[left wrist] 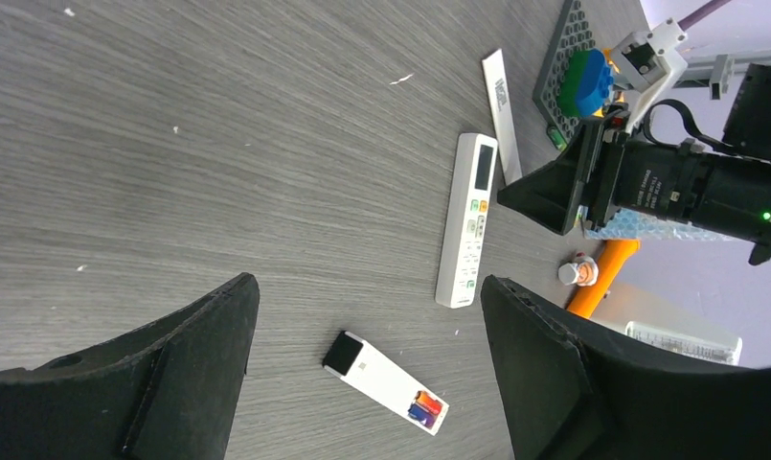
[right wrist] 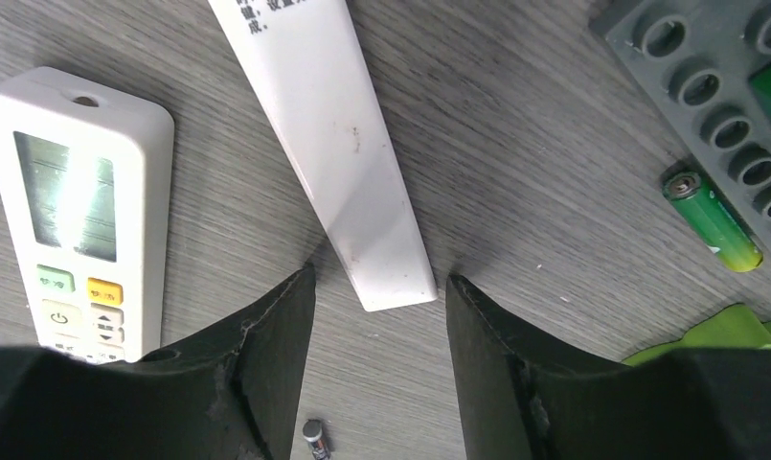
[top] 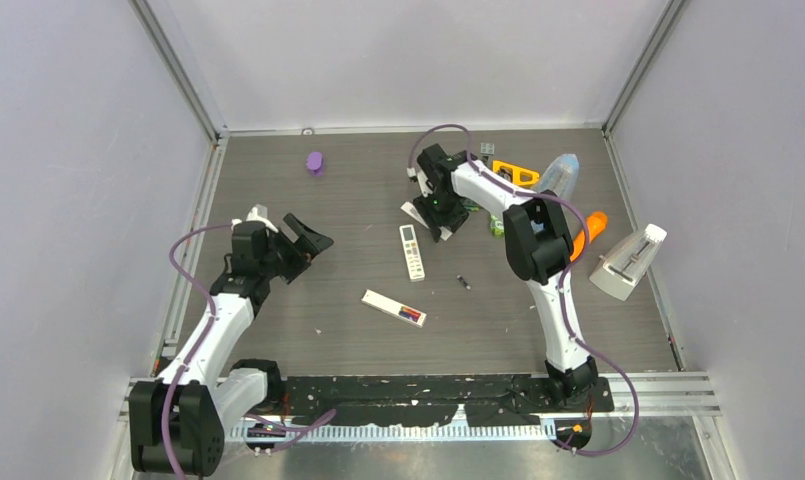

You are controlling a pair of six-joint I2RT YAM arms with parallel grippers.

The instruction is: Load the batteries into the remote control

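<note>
A white remote control (left wrist: 381, 381) lies face down on the table, its end compartment open with a red-orange and a blue battery (left wrist: 426, 408) inside. My left gripper (left wrist: 369, 283) hovers open to the left of it and further back, holding nothing. A second remote (right wrist: 75, 211), with a display and buttons, lies face up. Beside it is a flat white cover strip (right wrist: 333, 144). My right gripper (right wrist: 381, 287) is open, its fingers straddling the strip's near end with a gap on each side. A small blackish battery (right wrist: 314, 439) lies loose on the table (top: 278, 170), and a green battery (right wrist: 714, 220) rests by the grey plate.
A grey studded plate (left wrist: 565, 57) carries blue and green bricks at the back right. An orange carrot toy (left wrist: 606, 273), a clear bottle (top: 561, 175), an orange tool (top: 516, 174) and a white metronome-like object (top: 628, 262) are on the right. A purple object (top: 315, 161) lies far left.
</note>
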